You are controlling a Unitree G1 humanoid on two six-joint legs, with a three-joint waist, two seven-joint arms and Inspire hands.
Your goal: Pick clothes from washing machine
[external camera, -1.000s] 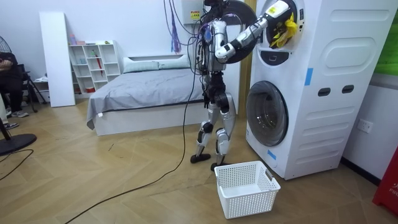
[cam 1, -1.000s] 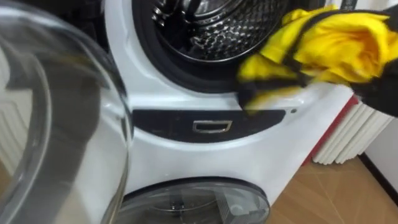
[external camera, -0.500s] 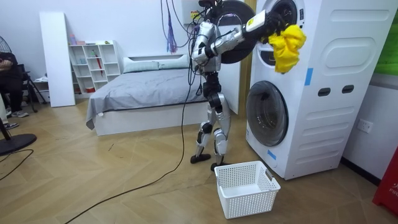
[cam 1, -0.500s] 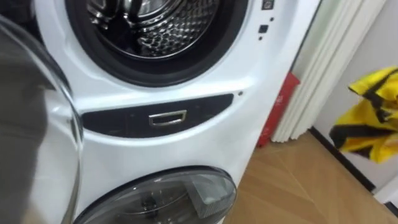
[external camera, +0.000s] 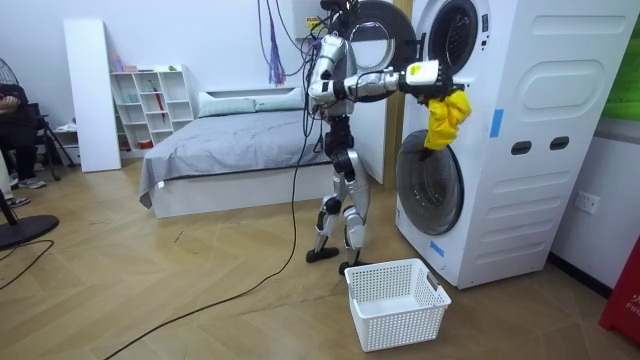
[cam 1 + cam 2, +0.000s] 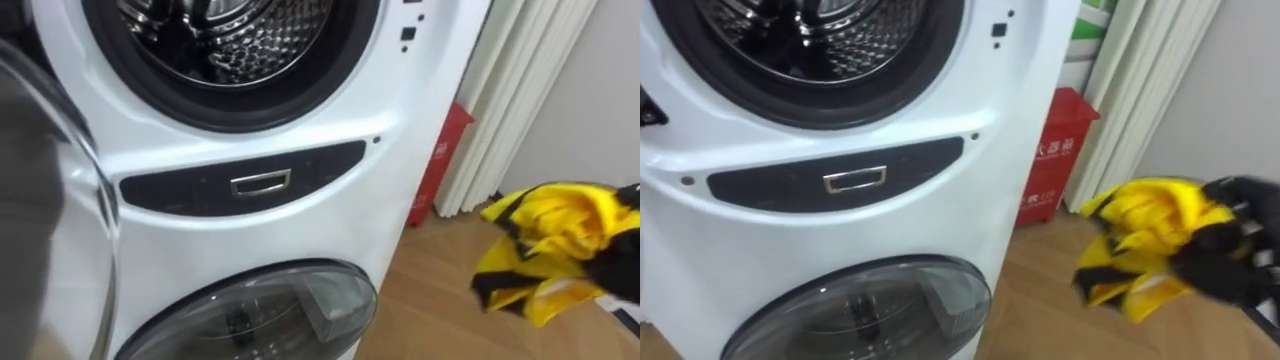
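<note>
Fabric fills my right hand (image 6: pixel 1232 268): the dark fingers are curled tight round a yellow-and-black garment (image 6: pixel 1140 240), which is bunched up and droops from my grasp. Hand and garment are outside the washing machine (image 6: pixel 1020 120), off to the right of its white front and lower than its upper drum opening (image 6: pixel 810 40), with wooden floor (image 6: pixel 1035 300) below them. In the room view the garment hangs from my outstretched arm just in front of the machine, at a height between the upper opening and the lower door (image 6: pixel 860 310). Ribbed steel shows inside the upper opening. Under that opening runs a dark panel with a small metal handle (image 6: pixel 847 180). The upper door (image 6: pixel 50 220) stands swung open at the machine's left. Past the machine's right side are a red container (image 6: pixel 1055 150) and white ribbed panels (image 6: pixel 1140 90). I stand upright facing the machine's front, and a white laundry basket (image 5: pixel 400 322) sits on the floor just before its lower door. Well away from the machine, behind me, is a bed (image 5: pixel 230 140).
</note>
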